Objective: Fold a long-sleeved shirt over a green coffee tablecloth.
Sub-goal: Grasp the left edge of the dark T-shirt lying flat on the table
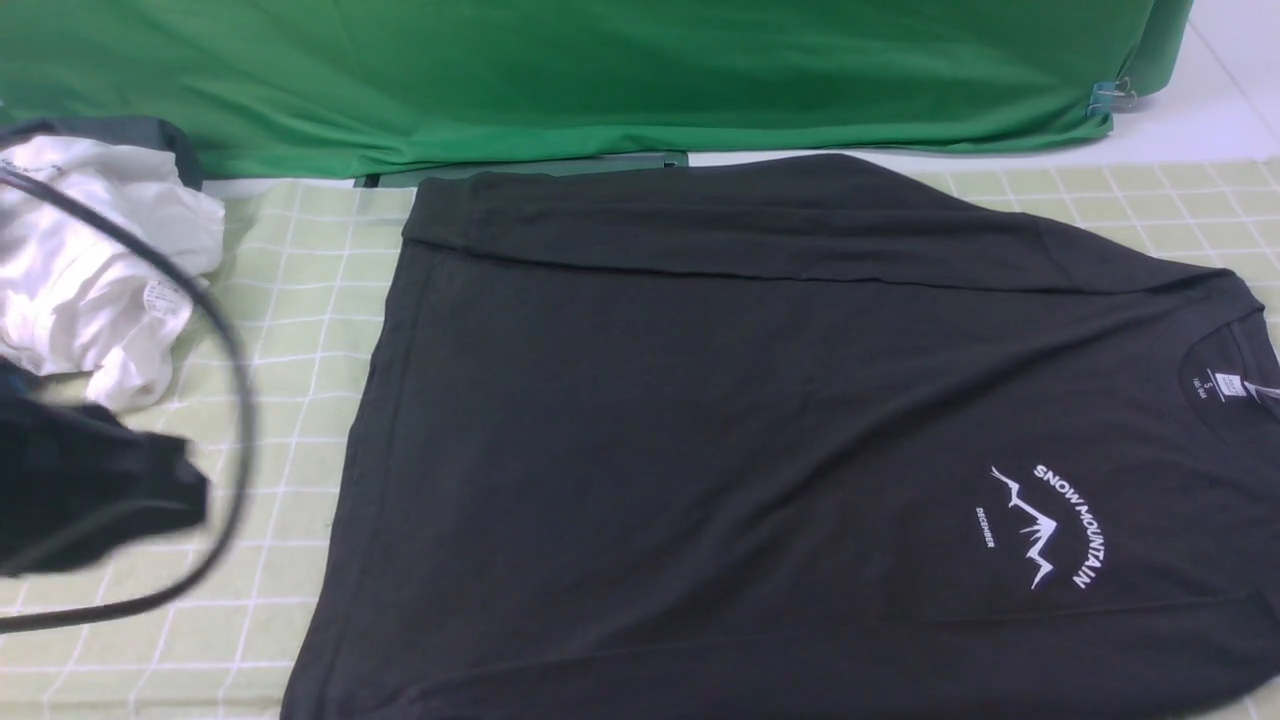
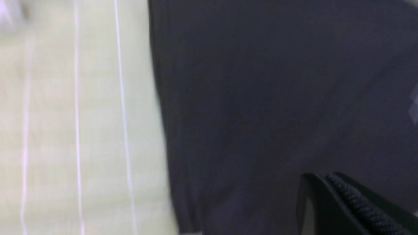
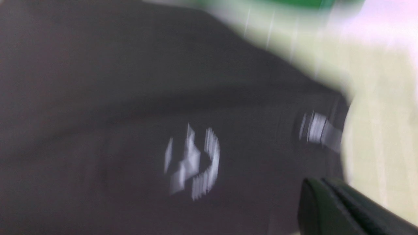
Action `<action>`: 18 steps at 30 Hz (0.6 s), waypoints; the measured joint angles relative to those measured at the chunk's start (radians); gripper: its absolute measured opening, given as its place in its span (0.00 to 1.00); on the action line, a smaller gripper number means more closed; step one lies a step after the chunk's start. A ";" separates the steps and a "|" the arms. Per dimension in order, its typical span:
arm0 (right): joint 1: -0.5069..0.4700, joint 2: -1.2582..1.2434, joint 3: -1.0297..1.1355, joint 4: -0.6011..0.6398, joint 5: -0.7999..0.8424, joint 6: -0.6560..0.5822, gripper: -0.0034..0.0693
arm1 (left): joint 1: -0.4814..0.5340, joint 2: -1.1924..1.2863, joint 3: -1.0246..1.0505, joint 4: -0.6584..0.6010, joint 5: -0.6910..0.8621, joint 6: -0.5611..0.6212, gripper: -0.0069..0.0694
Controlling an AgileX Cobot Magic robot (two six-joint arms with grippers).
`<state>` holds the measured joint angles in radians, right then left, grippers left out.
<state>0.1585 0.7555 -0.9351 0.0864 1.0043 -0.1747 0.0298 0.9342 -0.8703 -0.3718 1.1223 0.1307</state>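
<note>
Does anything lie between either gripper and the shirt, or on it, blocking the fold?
Nothing visible does. The long-sleeved shirt lies bare on the green coffee tablecloth; the white garment and black cloth sit off its left edge. Nothing shows between the left gripper or right gripper and its fabric.

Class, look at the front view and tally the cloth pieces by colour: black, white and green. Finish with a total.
Black: 2, the long-sleeved shirt and the small black cloth
White: 1, the white garment
Green: 2, the checked tablecloth and the plain green fabric
Total: 5
</note>
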 joint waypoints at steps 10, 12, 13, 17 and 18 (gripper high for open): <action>0.010 0.158 0.000 0.001 0.072 -0.021 0.06 | -0.045 0.260 0.288 -0.097 -0.223 -0.020 0.20; 0.010 0.158 0.000 0.004 0.068 -0.021 0.06 | -0.062 0.280 0.331 -0.099 -0.292 -0.034 0.24; 0.010 0.158 0.000 0.004 0.066 -0.021 0.06 | -0.071 0.294 0.350 -0.100 -0.320 -0.041 0.27; 0.010 0.158 0.000 0.005 0.058 -0.017 0.06 | -0.080 0.358 0.379 -0.120 -0.387 -0.047 0.38; 0.010 0.158 0.000 0.005 0.055 -0.017 0.06 | -0.080 0.375 0.380 -0.121 -0.397 -0.047 0.41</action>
<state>0.1685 0.9138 -0.9355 0.0914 1.0590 -0.1918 -0.0504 1.3088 -0.4901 -0.4924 0.7253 0.0841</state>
